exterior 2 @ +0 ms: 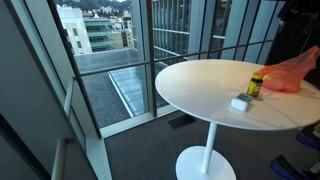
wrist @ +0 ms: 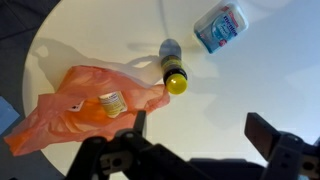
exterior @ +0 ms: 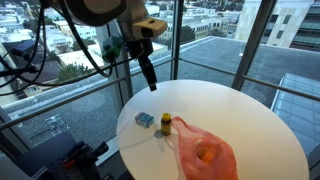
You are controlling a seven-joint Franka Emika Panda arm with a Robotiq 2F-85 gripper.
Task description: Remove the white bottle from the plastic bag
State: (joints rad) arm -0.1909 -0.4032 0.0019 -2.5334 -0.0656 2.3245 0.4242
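Observation:
An orange plastic bag (wrist: pixel 80 105) lies on the round white table (wrist: pixel 270 70); it shows in both exterior views (exterior: pixel 205 155) (exterior 2: pixel 292 70). Inside it I see a small container with a white label (wrist: pixel 112 103); its own colour is tinted by the bag. A small white and blue bottle (wrist: pixel 222 25) (exterior: pixel 145 120) (exterior 2: pixel 239 103) lies on the table outside the bag. My gripper (wrist: pixel 197 125) is open and empty, hanging above the table beside the bag's mouth, well above everything in an exterior view (exterior: pixel 150 78).
A dark bottle with a yellow cap (wrist: pixel 173 68) stands between the bag and the white and blue bottle (exterior: pixel 166 124) (exterior 2: pixel 256 85). The table stands on a single pedestal (exterior 2: pixel 208 150) next to floor-to-ceiling windows (exterior 2: pixel 110 60).

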